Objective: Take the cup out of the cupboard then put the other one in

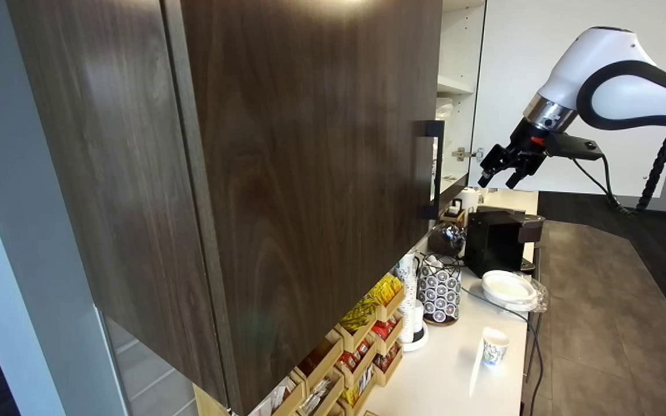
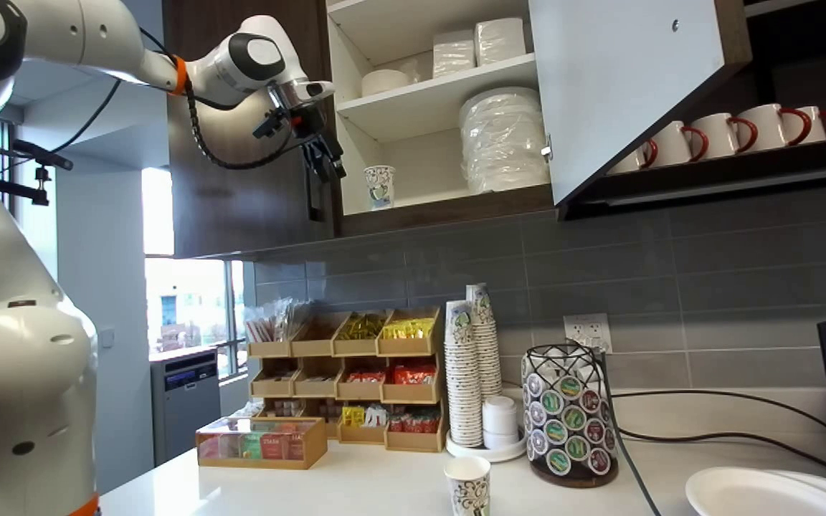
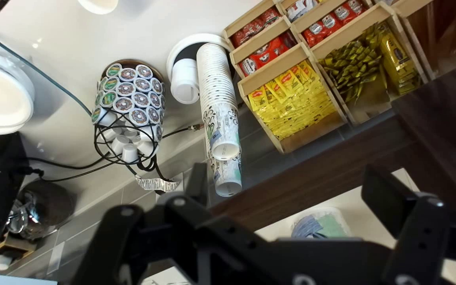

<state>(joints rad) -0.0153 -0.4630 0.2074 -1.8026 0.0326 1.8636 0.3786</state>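
Hangs with pincer (image 2: 332,175) spread, left of and probably nearer than the upright cup (image 2: 379,187) in the cupboard (image 2: 449,208).

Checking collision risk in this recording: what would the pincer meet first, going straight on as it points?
Likely the snack organizer, near its bright yellow packets; depth is unclear, and the cupboard's lower edge, close to that line, might come first.

Yellow packets (image 2: 409,329) over red packets (image 2: 414,375) in the wooden organizer (image 2: 409,393), coffee pods (image 2: 573,419) banked in curved rows nearby, and look up there, red-handled white mugs (image 2: 763,127), all in a row
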